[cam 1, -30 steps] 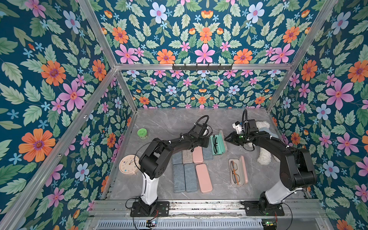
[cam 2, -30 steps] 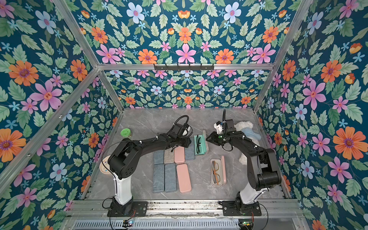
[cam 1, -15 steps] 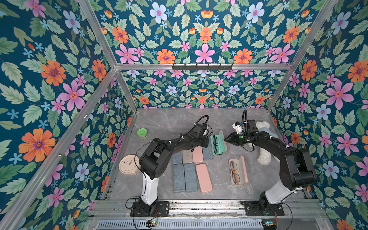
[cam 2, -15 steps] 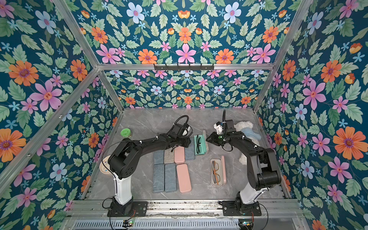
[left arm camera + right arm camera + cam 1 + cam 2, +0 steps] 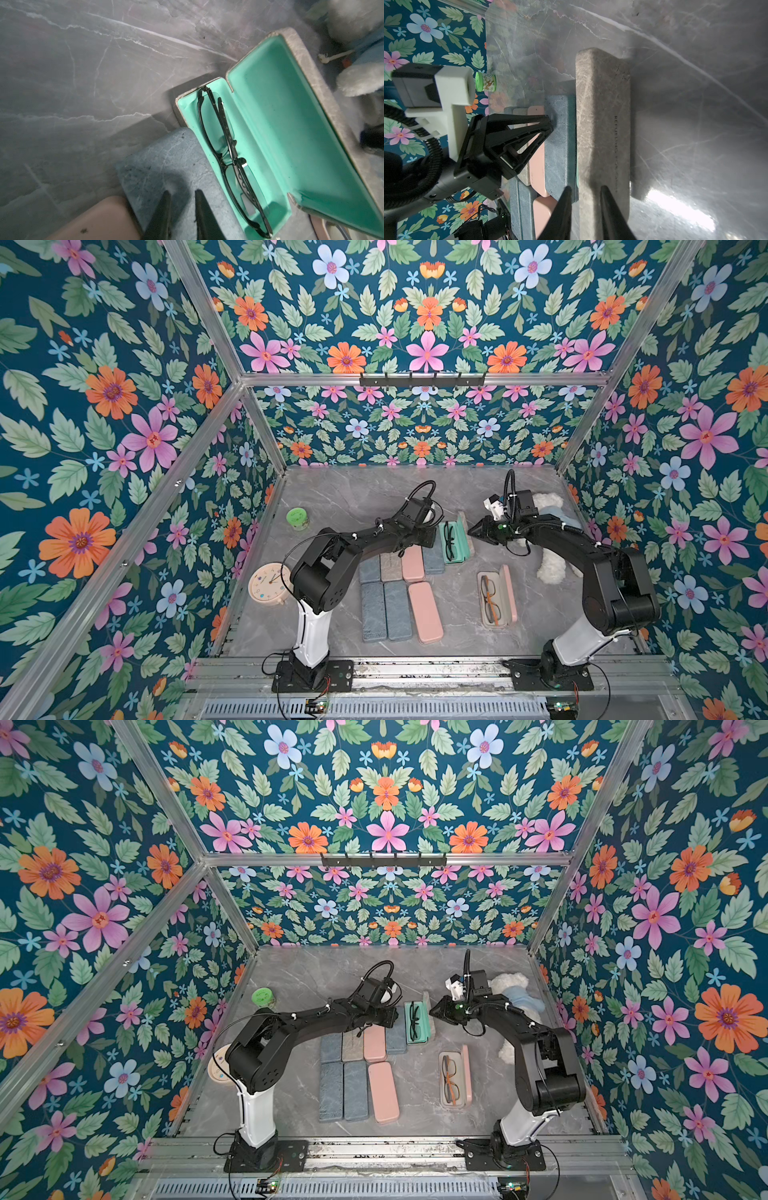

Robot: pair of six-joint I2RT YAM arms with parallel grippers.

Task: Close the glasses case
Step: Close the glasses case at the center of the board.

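Left gripper (image 5: 180,192), fingers slightly apart and empty, hangs over a closed blue case (image 5: 162,162) — the open grey, mint-lined glasses case (image 5: 291,128) lies beside its tips. Right gripper (image 5: 584,187), narrowly apart, faces the raised lid's back; white plush toy (image 5: 550,572) behind it.

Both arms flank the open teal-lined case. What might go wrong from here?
1. The right fingers sit behind the raised lid; a push may shove the whole case against the blue case beside it rather than fold it.
2. The black glasses lie near the base's outer wall; the lid might pinch them.
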